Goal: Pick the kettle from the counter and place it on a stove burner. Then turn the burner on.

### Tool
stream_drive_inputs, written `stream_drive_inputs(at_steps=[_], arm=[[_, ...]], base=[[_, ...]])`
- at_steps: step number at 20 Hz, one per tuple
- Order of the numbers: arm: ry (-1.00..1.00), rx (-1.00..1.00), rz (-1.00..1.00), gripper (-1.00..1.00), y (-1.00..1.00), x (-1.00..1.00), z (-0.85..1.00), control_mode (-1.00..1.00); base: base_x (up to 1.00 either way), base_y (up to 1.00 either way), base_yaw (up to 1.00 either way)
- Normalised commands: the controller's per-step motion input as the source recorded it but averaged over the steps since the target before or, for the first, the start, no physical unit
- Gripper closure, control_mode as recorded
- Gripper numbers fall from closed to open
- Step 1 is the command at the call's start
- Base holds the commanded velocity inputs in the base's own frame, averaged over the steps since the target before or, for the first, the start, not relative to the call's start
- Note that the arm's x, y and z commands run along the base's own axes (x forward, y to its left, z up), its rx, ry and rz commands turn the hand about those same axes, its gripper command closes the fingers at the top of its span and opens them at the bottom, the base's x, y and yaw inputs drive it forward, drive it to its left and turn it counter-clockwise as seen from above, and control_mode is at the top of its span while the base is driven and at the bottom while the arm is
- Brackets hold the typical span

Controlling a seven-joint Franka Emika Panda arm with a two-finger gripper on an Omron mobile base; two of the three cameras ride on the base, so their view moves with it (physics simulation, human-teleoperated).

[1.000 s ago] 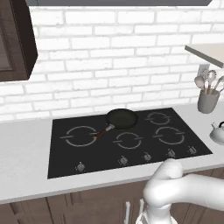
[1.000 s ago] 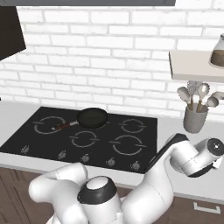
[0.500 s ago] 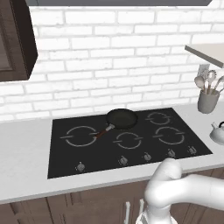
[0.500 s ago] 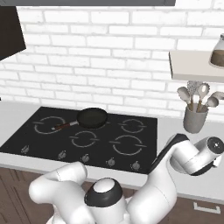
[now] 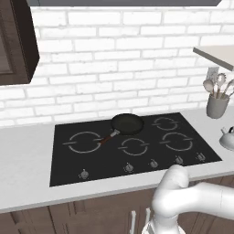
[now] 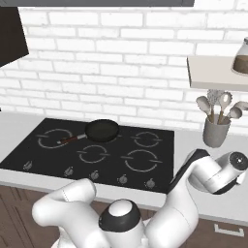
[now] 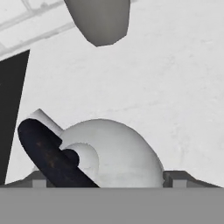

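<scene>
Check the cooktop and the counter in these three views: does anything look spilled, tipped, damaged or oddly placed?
Nothing stands out. The kettle sits upright on the counter right of the stove. The frying pan rests flat at the back of the cooktop, handle toward the largest burner. The utensil cup stands upright. No spills.

The kettle [image 5: 228, 138] is cut by the right edge of the left base view, so only its left part shows at the far right of the tabletop [image 5: 27, 151]. In the hand view the kettle [image 7: 109, 153] sits very close, its lower body lost below the frame, its dark handle [image 7: 48, 155] running out of sight at the bottom. There the fingertips [image 7: 175, 177] are only slivers at either side, but they sit far apart, so the hand is open. The utensil cup [image 7: 103, 19] is cropped by the top edge. In the right base view the arm's white body hides the tabletop's near right part. The stove knobs [image 5: 129, 167] are too small to read their settings.
</scene>
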Motion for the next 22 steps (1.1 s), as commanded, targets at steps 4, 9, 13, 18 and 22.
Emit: stream_drive_inputs(at_steps=[4,9,13,18,22], arm=[[0.0,0.0,0.0,1.0,0.0,0.05,-0.02,-1.0],[0.0,0.0,0.01,1.0,0.17,-0.27,-0.02,-1.0],[-0.02,-0.03,0.07,1.0,0.47,-0.35,0.0,-1.0],[-0.04,-0.03,0.09,1.0,0.53,-0.35,0.19,-1.0],[-0.11,-0.08,0.08,1.0,0.54,-0.12,0.62,-1.0]], base=[[0.0,0.0,0.0],[0.0,0.0,0.0],[0.0,0.0,0.0],[0.0,0.0,0.0],[0.0,0.0,0.0]])
